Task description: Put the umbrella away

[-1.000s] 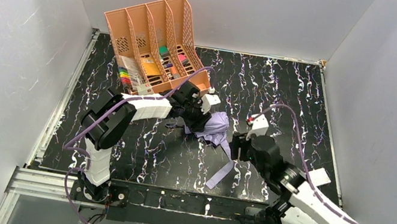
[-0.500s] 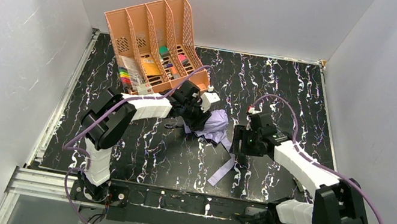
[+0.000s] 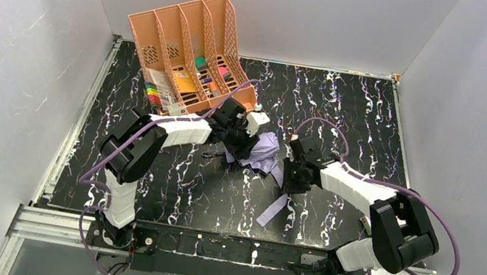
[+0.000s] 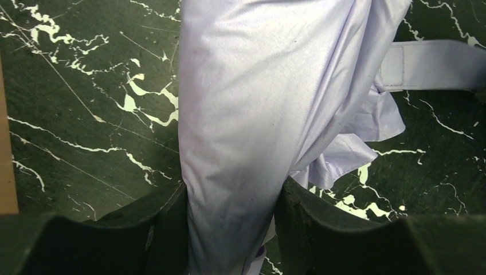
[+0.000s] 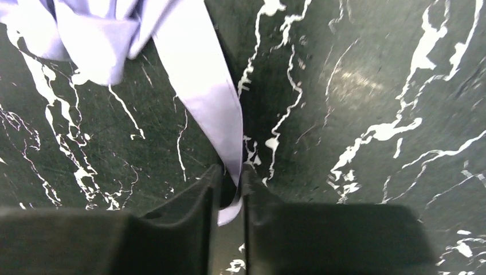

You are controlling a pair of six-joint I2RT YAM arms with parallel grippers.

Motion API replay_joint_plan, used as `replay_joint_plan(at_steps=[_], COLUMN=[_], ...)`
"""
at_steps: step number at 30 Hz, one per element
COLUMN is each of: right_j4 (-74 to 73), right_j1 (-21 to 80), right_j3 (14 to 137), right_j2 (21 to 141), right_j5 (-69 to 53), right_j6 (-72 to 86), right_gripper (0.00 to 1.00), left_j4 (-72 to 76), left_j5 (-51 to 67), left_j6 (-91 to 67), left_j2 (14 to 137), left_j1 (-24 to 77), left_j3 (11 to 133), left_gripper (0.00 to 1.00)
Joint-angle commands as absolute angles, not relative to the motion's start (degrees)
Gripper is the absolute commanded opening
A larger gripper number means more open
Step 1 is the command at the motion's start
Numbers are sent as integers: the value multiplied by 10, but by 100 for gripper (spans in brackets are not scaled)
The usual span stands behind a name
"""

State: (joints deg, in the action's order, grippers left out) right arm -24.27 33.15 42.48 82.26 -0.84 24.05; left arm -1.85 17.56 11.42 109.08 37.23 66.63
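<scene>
The pale lavender umbrella (image 3: 268, 153) lies bunched on the black marble table, its long strap (image 3: 273, 208) trailing toward the near edge. My left gripper (image 3: 249, 142) is shut on the umbrella's fabric body (image 4: 246, 103), which fills the gap between the jaws (image 4: 232, 229). My right gripper (image 3: 290, 177) sits just right of the bundle, low over the table. Its jaws (image 5: 231, 189) have closed to a narrow slot with the strap (image 5: 206, 91) pinched between them. The shaft and handle are hidden.
A peach plastic file organiser (image 3: 190, 39) leans at the back left, with markers and small items at its foot (image 3: 158, 93). White walls close in the table on three sides. The strap's loose end lies near the front rail.
The right arm has swung in toward the umbrella and its jaws have closed down around the strap. The left gripper has held still on the fabric.
</scene>
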Motion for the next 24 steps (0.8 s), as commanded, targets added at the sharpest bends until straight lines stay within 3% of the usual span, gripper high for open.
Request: replay_joint_plan(at_steps=[1,3,4,14,24], right_j4=[-281,-289,-291,-297,-234], right_j1=[362,375,381,483,513], right_j3=[413,390,382,377,366], right_j2=[814,794,782,730,685], right_j5=[35,31,22,-138,-269], right_j6=[278,295,302,350,397], right_gripper=[19,3,0,0,0], left_j4=[-98,-104,-105,-126,-139], left_j5=[87,74,71,42,25], left_j6=[109,98,91,63,52], left_j2=[1128,1135,1139,1169,1176], left_j1=[362,357,353,323,309], left_j3=[668,679,683,730,746], left_gripper=[0,0,0,0,0])
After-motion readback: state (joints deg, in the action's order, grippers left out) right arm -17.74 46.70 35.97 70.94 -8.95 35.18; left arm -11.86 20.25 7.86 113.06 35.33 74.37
